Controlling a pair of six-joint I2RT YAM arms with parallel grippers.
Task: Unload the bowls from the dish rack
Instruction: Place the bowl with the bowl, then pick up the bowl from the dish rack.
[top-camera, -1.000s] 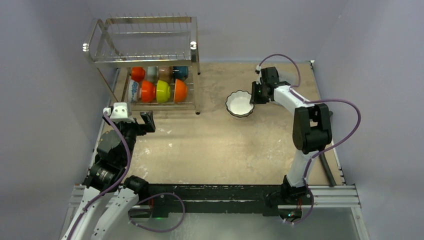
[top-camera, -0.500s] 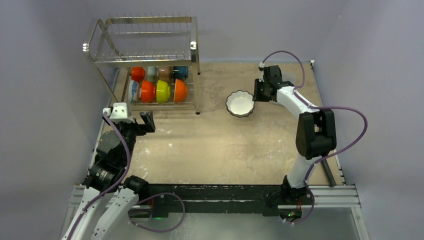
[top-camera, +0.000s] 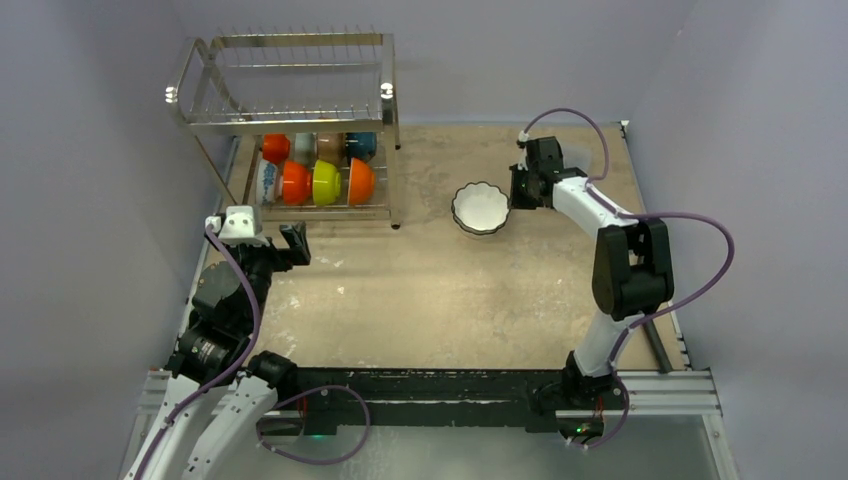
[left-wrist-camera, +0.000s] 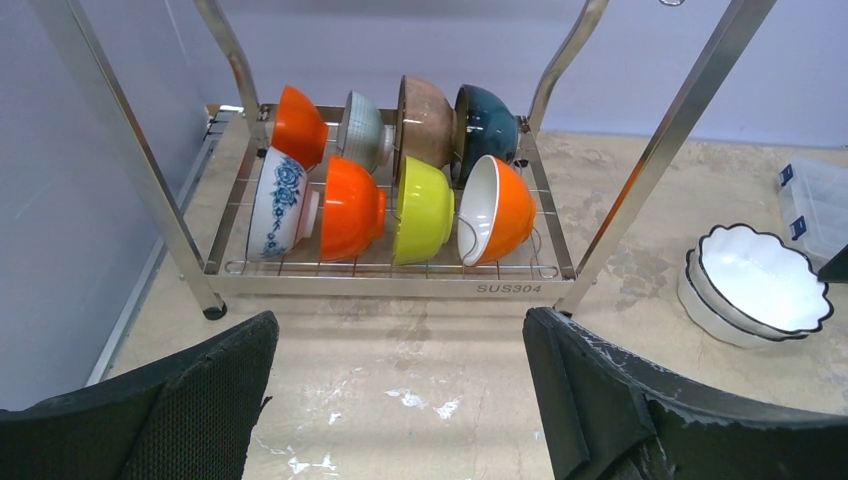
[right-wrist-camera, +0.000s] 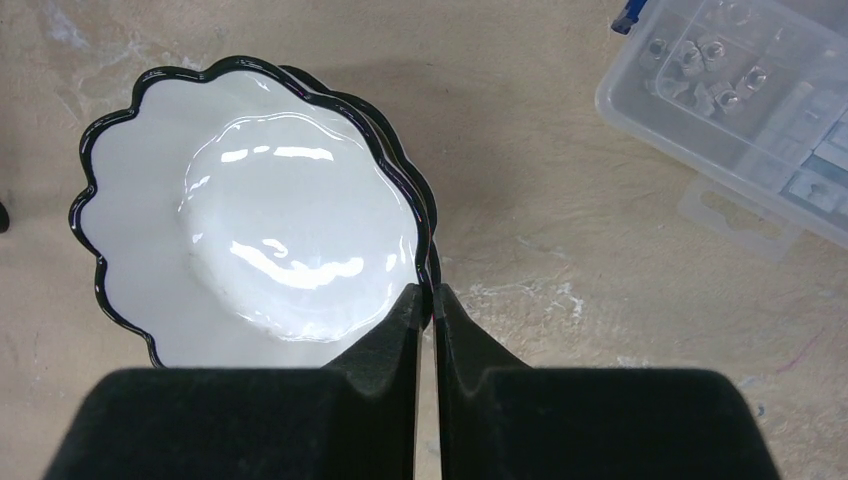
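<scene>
Right now the right gripper (right-wrist-camera: 428, 300) is reaching over the far right part of the table (top-camera: 430, 290), and its fingers are almost together at the scalloped dark rim of the stacked white bowls (right-wrist-camera: 260, 210). Whether the rim is between the pads or below the fingertips, and which of the two nested bowls the gripper is pinching, if either, I cannot tell. The stack is sitting upright on the tabletop, well apart from the dish rack (top-camera: 300, 125), with a clear plastic box (right-wrist-camera: 740, 110) lying near it.

The left gripper (left-wrist-camera: 398, 350) is hanging in front of the rack with its fingers spread wide and gripping nothing. Eight bowls are standing on edge on the rack's lower tier. In the back row an orange bowl (left-wrist-camera: 300, 125), a grey bowl (left-wrist-camera: 362, 130), a tan bowl (left-wrist-camera: 425, 120) and a teal bowl (left-wrist-camera: 487, 120) are leaning side by side. In the front row a blue-patterned bowl (left-wrist-camera: 278, 205), a second orange bowl (left-wrist-camera: 352, 205), a yellow-green bowl (left-wrist-camera: 422, 210) and an orange bowl with a white inside (left-wrist-camera: 500, 210) are resting between the wires
</scene>
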